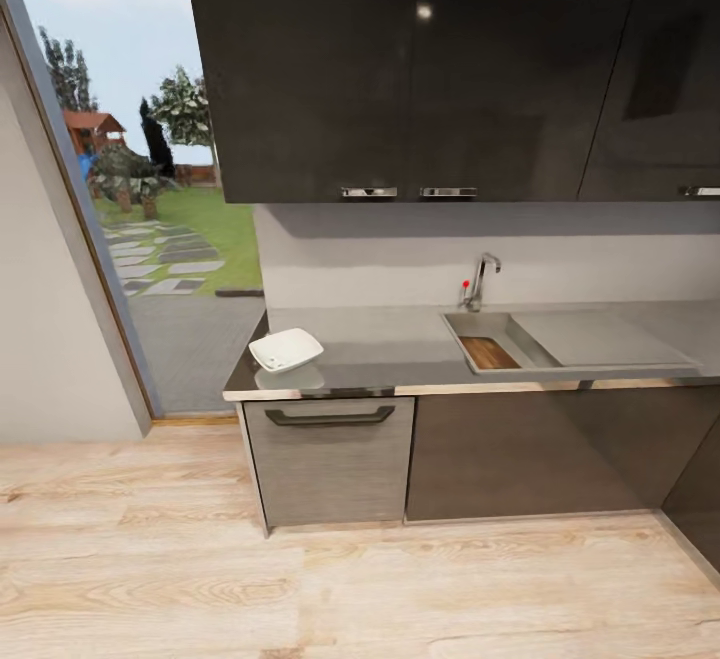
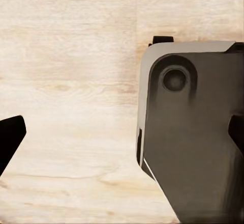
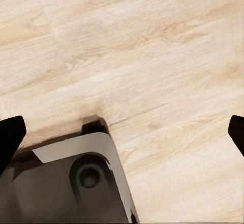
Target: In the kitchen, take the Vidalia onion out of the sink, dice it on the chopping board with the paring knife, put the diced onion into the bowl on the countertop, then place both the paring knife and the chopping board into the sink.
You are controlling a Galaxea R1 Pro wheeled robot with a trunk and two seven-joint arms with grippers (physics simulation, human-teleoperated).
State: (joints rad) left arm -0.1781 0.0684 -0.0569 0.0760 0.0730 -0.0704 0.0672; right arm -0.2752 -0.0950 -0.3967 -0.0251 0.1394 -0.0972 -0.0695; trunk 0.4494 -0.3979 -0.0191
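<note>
- Robot standing back from the countertop (image 1: 400,354); chopping board (image 1: 489,352) lying in sink (image 1: 455,331), bowl (image 1: 286,349) on countertop.
- Both grippers hanging spread wide, gripping nothing, facing the floor (image 2: 66,81).
- Onion and knife too hard to make out; fits either approaching or finishing.

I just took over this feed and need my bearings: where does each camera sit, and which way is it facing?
Head view: on the robot's head, facing forward and down at the countertop, with the bowl at its left end and the chopping board lying in the sink.
Left wrist view: near the left hand, facing down at the wooden floor; the robot's dark base shows.
Right wrist view: near the right hand, facing down at the floor too.
Shared: both wrist views show the floor planks and the base.
</note>
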